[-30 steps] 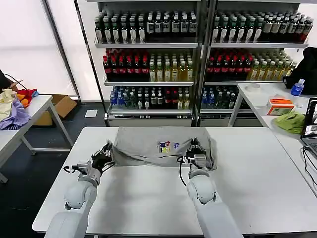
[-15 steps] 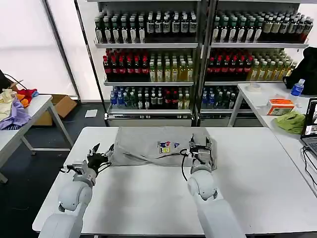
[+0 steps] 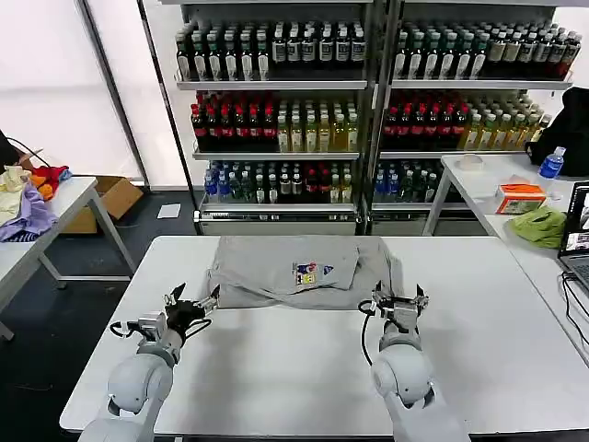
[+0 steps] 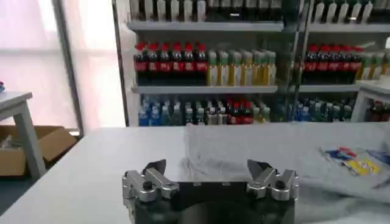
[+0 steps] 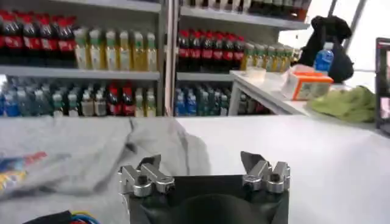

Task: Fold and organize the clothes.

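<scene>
Change since the earlier frames: both tools, then at the near hem of the garment, are now drawn back toward you and clear of the cloth; the edge they carried lies folded down toward the near side.

Item 1, T-shirt [image 3: 299,272]: light grey, small multicoloured chest print facing up, lying at centre frame on the far half of the white counter [image 3: 479,322]. Its far edge is doubled over in an uneven fold and some bunching shows at its right side.

Item 2, left tool [image 3: 191,307]: lower left of the head view, just off the shirt's near left corner, fingers spread, holding nothing.

Item 3, right tool [image 3: 399,305]: lower centre-right, just off the shirt's near right corner, fingers spread, empty.

Step in hand, as you may judge it: one fold is laid and released. The next move likely calls for you to reach back to a side edge or the sleeves, grip both layers together, and carry them across without dragging the fold open.

Surroundings: shelves of bottles [image 3: 368,110] across the upper frame; a side table at left with coloured fabrics [image 3: 28,198]; a second table at upper right bearing a green cloth [image 3: 540,224] and an orange box [image 3: 521,196]. None of it stands in your working path.
</scene>
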`<state>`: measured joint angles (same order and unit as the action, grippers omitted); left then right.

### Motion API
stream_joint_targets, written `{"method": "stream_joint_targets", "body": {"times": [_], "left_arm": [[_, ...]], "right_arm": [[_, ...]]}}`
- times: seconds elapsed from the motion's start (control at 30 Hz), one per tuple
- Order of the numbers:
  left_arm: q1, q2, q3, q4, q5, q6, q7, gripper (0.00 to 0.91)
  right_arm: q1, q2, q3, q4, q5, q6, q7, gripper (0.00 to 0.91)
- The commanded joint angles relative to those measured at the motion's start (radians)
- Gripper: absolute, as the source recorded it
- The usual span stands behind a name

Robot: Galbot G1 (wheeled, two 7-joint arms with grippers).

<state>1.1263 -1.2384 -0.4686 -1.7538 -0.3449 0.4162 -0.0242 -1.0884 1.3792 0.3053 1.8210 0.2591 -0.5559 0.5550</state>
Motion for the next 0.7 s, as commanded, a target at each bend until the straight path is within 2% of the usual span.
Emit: {"method": "stream_joint_targets", "body": {"times": [0.03,0.6,0.63,0.67,0.7], "left_arm": [[0.010,0.003,0.000,0.025,0.012,0.020,-0.006,0.907],[-0.007,-0.003,0.014,0.073,0.082,0.022,0.027,0.897],[-0.008,-0.004,0.016,0.081,0.084,0.020,0.028,0.806],[-0.008,-0.004,0.017,0.085,0.088,0.018,0.030,0.756],[-0.007,-0.004,0.018,0.087,0.092,0.018,0.030,0.665]], "right_arm": [[-0.032,-0.018,0.008,-0.006,0.011,-0.021,0.004,0.907],[0.005,0.019,-0.004,-0.096,0.007,-0.008,-0.034,0.907],[0.005,0.023,-0.002,-0.105,0.008,-0.004,-0.036,0.907],[0.005,0.029,0.001,-0.114,0.010,-0.003,-0.039,0.867],[0.005,0.030,0.002,-0.117,0.012,-0.002,-0.041,0.736]]}}
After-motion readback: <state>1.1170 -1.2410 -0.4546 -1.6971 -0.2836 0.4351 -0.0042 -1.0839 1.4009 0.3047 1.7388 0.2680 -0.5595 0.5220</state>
